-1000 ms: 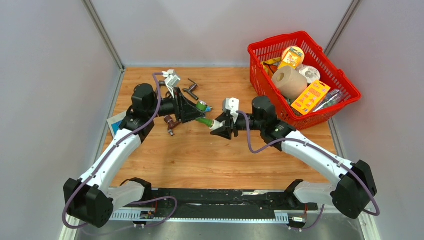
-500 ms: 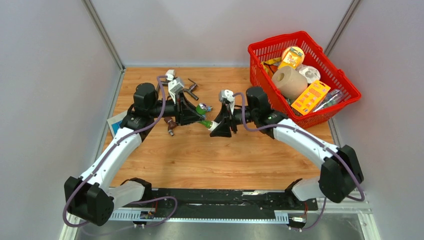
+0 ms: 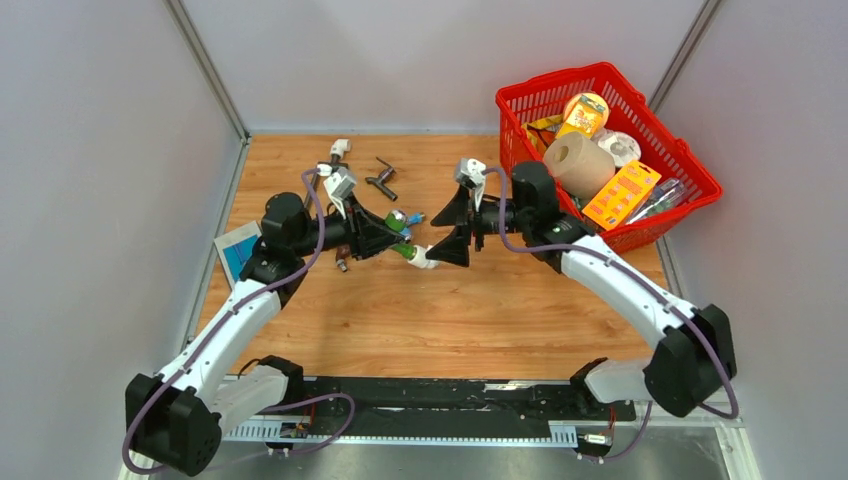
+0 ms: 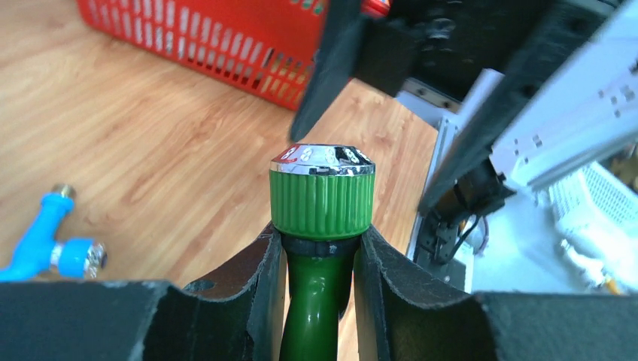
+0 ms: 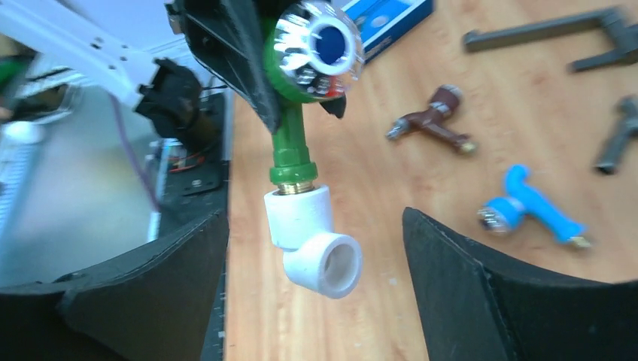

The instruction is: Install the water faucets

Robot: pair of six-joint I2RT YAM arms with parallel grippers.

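My left gripper [image 4: 320, 252] is shut on the neck of the green water faucet [image 4: 322, 199], just under its ribbed knob, and holds it above the table. A white elbow fitting [image 5: 316, 241] hangs on the faucet's brass threaded end. My right gripper [image 5: 316, 218] is open, with its fingers wide on either side of the elbow and touching nothing. From above, the two grippers [image 3: 385, 240] [image 3: 450, 228] face each other mid-table. The blue faucet [image 5: 530, 207], brown faucet [image 5: 432, 128] and dark grey faucet [image 3: 383, 180] lie loose on the wood.
A red basket [image 3: 600, 70] full of packages stands at the back right, close behind my right arm. A blue box [image 3: 238, 250] lies at the left edge. Another white fitting [image 3: 340, 148] rests near the back wall.
My right gripper has opened and let go of the white elbow, with its wrist turned. My left gripper closed on the green faucet and still holds it.
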